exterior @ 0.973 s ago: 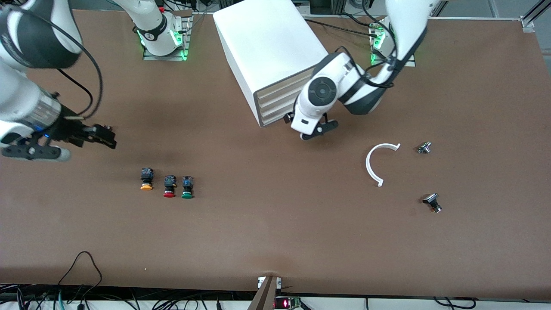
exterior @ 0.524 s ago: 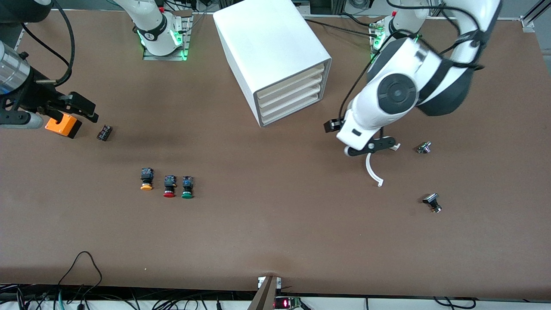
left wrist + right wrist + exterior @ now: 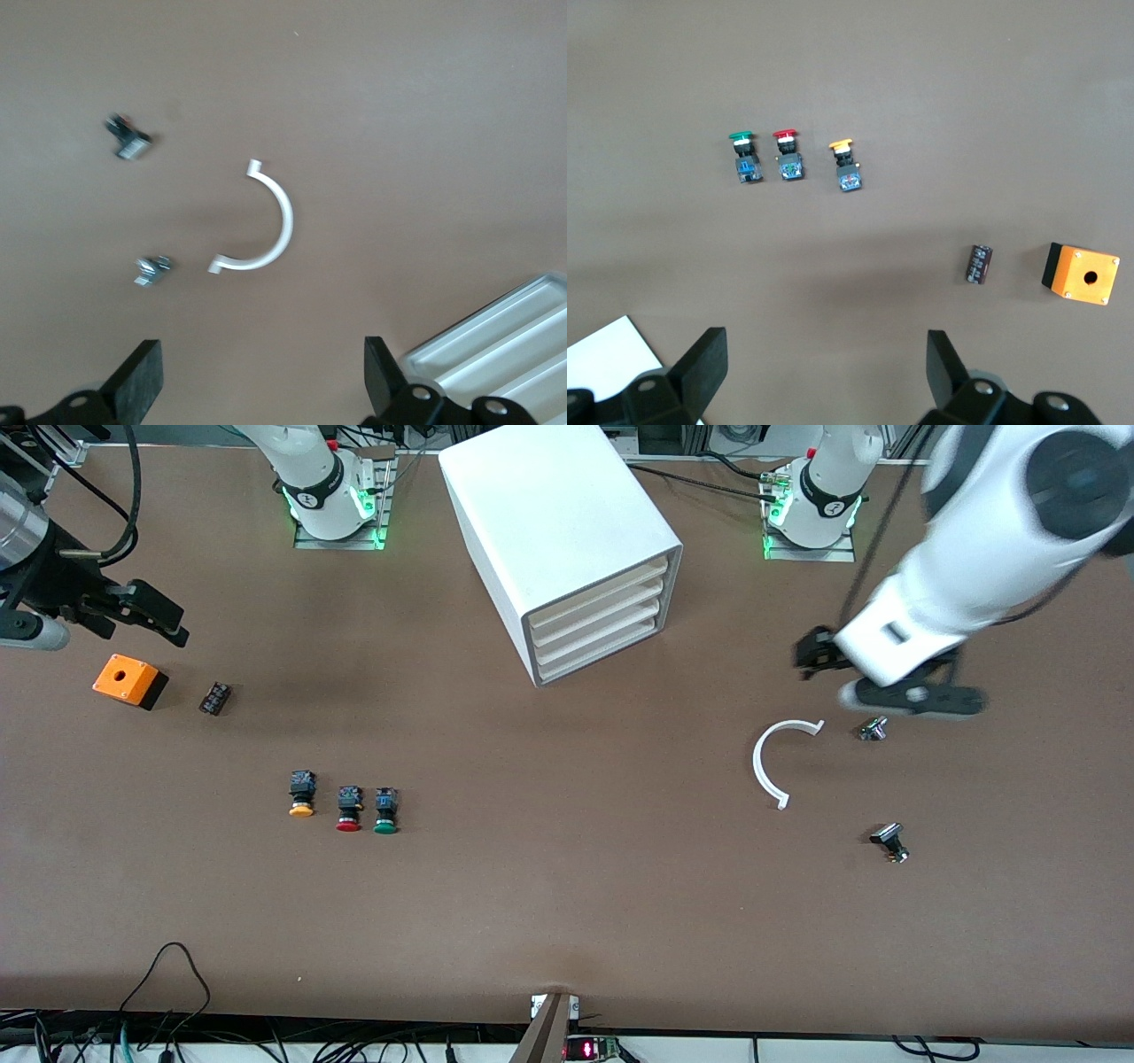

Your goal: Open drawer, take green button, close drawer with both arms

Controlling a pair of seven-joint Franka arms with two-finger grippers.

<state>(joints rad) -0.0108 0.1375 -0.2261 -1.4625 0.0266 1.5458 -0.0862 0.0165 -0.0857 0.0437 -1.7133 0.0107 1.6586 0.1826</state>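
Observation:
The white cabinet (image 3: 567,549) stands at the back middle, its four cream drawer fronts (image 3: 598,624) all pushed in; the drawer fronts (image 3: 505,345) show at the edge of the left wrist view. The green-capped button (image 3: 384,811) (image 3: 745,158) lies on the table, nearer the front camera than the cabinet and toward the right arm's end. My left gripper (image 3: 813,654) (image 3: 263,390) hangs open and empty over the table beside the cabinet, toward the left arm's end. My right gripper (image 3: 155,615) (image 3: 824,376) is open and empty over the right arm's end of the table.
A red-capped button (image 3: 349,810) and an orange-capped one (image 3: 301,794) lie beside the green one. An orange box (image 3: 129,680) and a small black part (image 3: 214,697) sit below the right gripper. A white curved piece (image 3: 809,727) and two small metal parts (image 3: 873,729) (image 3: 889,841) lie near the left gripper.
The left arm has swung away from the drawer fronts toward its own end of the table. The right gripper has drawn back toward the table's edge, uncovering the orange box.

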